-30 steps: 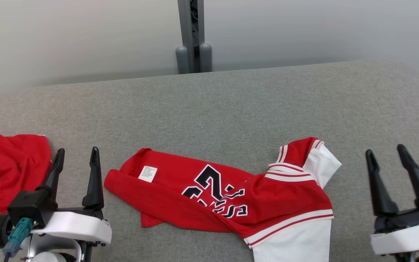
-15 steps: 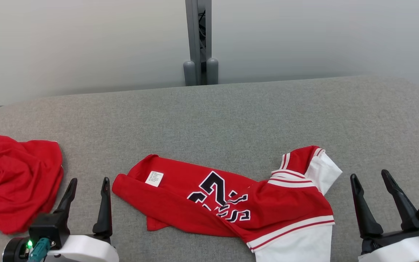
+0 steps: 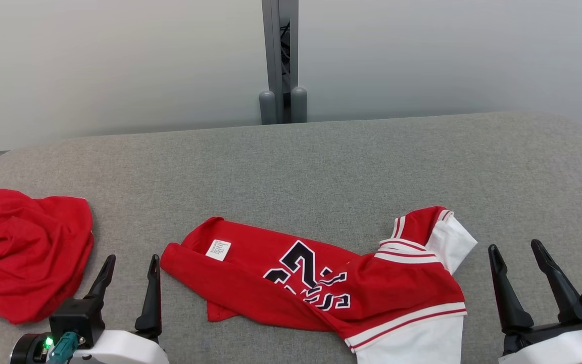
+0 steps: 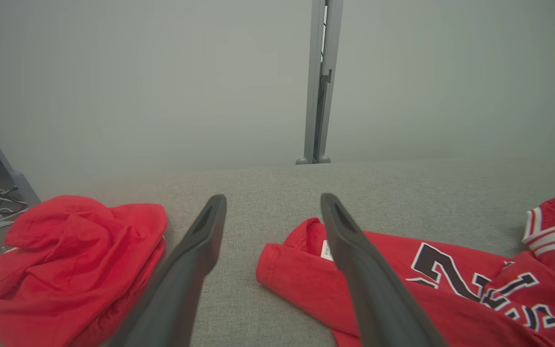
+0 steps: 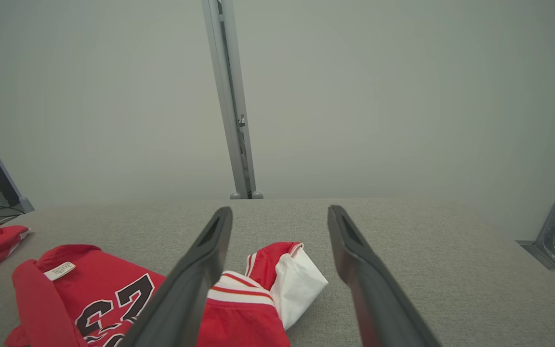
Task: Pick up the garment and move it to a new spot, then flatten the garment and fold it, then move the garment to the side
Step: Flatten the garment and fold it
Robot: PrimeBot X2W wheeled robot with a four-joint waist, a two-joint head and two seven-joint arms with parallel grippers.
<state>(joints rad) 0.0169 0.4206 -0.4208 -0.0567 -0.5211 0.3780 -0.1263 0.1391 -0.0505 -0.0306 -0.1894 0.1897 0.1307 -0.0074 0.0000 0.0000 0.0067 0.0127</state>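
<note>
A red-and-white garment (image 3: 321,283) is shown rumpled at the near edge of the grey table (image 3: 321,167), between the left gripper (image 3: 133,259) and right gripper (image 3: 514,246), both held apart and empty; pick-up is judged pending, so its edges must be grasped.

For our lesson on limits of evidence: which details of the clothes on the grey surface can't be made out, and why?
White sleeve: head view, cut off by the bottom edge.
Label print: head view, too small to read.
Black lettering: head view, partly covered by a fold of the jersey.
Crumpled red garment: head view, bunched, so its type is unclear.
</note>
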